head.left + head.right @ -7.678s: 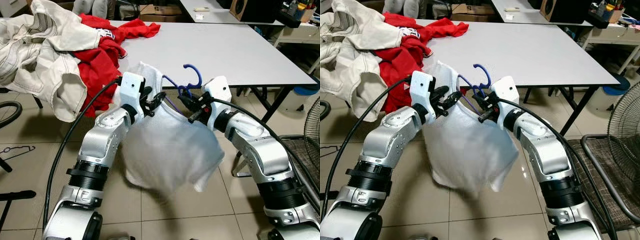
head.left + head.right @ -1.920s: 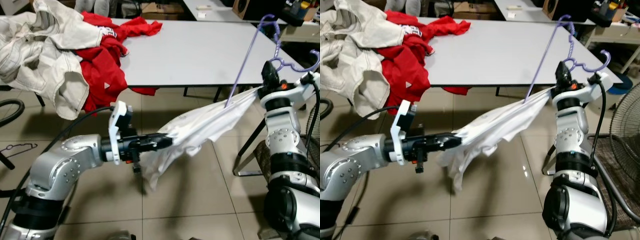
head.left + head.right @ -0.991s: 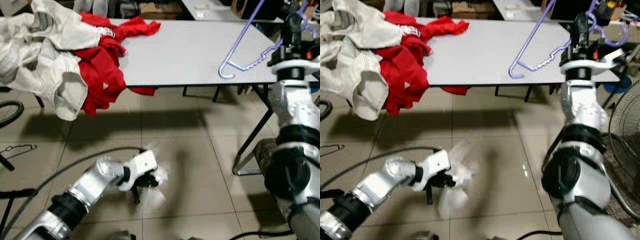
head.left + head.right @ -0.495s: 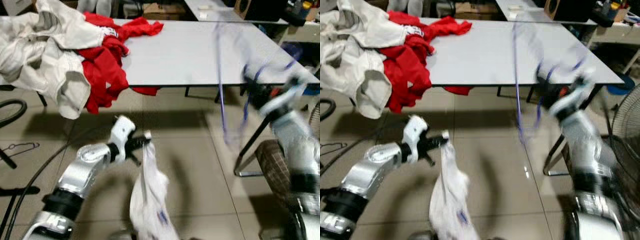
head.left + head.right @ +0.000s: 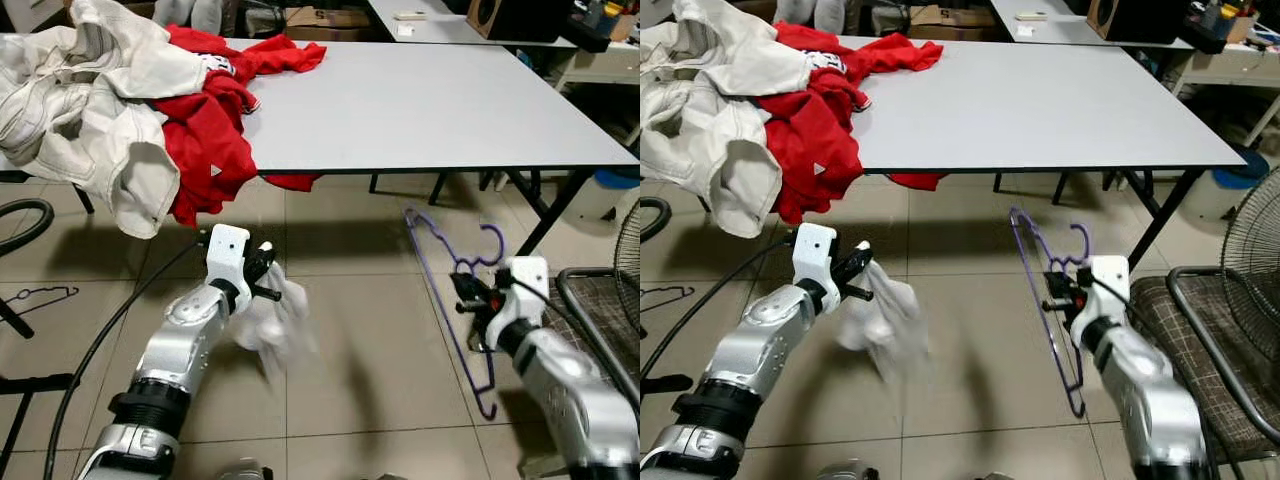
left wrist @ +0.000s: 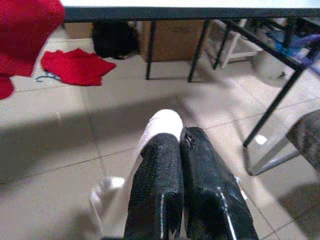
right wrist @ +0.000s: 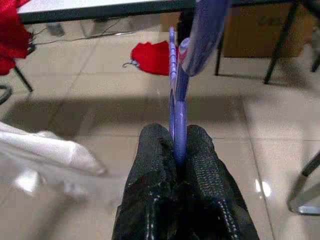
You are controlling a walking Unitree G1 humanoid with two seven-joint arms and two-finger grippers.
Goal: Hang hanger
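The right gripper [image 5: 468, 300] pinched a thin purple plastic hanger [image 5: 452, 300] between closed textured black fingers [image 7: 197, 165], holding it low over the glossy tiled floor [image 5: 370, 370], in front of the white rectangular table [image 5: 430, 100]. The left gripper [image 5: 855, 268] clamped a crumpled white cloth garment [image 5: 883, 325], blurred and dangling. Rumpled red [image 5: 215, 120] and cream clothes [image 5: 90, 110] draped over the table's left edge.

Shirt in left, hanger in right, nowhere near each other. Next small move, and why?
Probably carry the right gripper and its purple hanger away from the white shirt, to hang the hanger up. The left gripper pinches the shirt bunched over the floor, off the hanger, so the bare hanger is likely what needs hanging.
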